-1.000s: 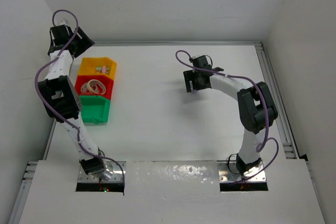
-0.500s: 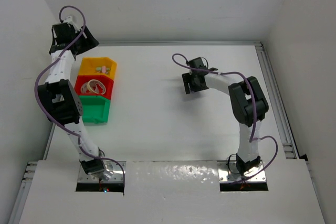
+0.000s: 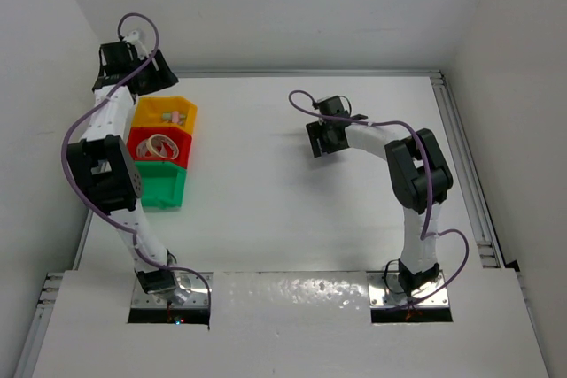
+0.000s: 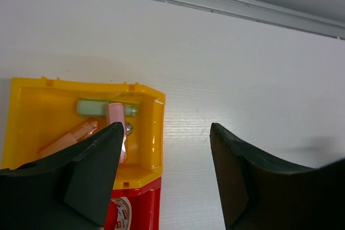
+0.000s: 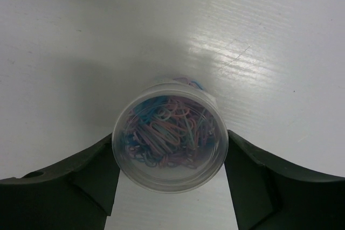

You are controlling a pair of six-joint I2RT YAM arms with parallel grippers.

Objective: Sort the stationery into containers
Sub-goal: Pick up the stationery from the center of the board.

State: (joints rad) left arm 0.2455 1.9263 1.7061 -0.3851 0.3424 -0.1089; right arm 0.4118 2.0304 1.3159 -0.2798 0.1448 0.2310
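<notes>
**Q:** Since a second ago, what has been moved?
**A:** The left gripper (image 4: 164,138) has been swung rightward at the overhead frame's upper left. Its jaws are spread wide, with nothing between them.
**Q:** And the right gripper (image 3: 319,141)?
**A:** A clear tub of coloured paper clips (image 5: 170,133) is flanked by its fingers. Whether it is gripped cannot be told.
**Q:** Where is the stationery?
**A:** Pastel capsules (image 4: 102,107) are seen in the yellow bin (image 4: 153,133) and rings (image 3: 158,145) in the red bin (image 3: 182,150). The green bin (image 3: 168,188) is partly covered by the left arm (image 3: 102,170).
</notes>
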